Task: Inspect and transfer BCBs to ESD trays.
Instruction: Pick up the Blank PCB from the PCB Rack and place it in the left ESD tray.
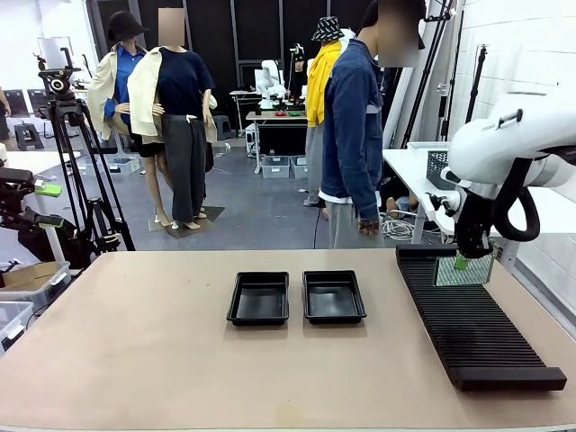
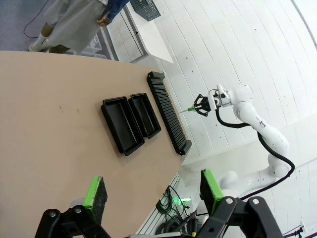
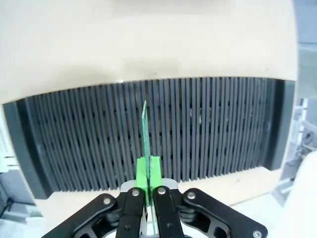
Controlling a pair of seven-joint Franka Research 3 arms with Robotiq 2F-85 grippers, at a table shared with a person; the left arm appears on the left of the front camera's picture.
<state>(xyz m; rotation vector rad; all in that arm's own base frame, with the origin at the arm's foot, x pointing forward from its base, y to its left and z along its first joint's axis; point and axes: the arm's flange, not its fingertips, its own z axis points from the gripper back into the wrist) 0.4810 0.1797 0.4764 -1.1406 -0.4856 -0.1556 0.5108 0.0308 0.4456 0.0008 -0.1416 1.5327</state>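
Because the right gripper (image 1: 463, 261) pinches the board (image 1: 464, 271) only along its top edge, the front view points to the main risk. The thin green card hangs upright over the far end of the rack (image 1: 472, 328), and a quick swing could twist it in the pads or shake it loose. Two trays (image 1: 334, 297) lie empty side by side, left of the rack, and only bare table (image 1: 135, 342) separates them from it, so I judge that route free. A person (image 1: 353, 135) stands beyond the rack's far end, hands off the table.

In the left wrist view, the left gripper (image 2: 153, 191) is spread wide and holds nothing. It is well away from the rack (image 2: 168, 111), on the trays' other side, out of the way. The board (image 2: 187, 110) looks lifted clear of the rack's slots.

In the right wrist view, the jaws are clamped tight on the board (image 3: 145, 129), seen edge-on above the rack's (image 3: 208, 129) ribs. A low sideways move could snag its bottom edge on a rib.
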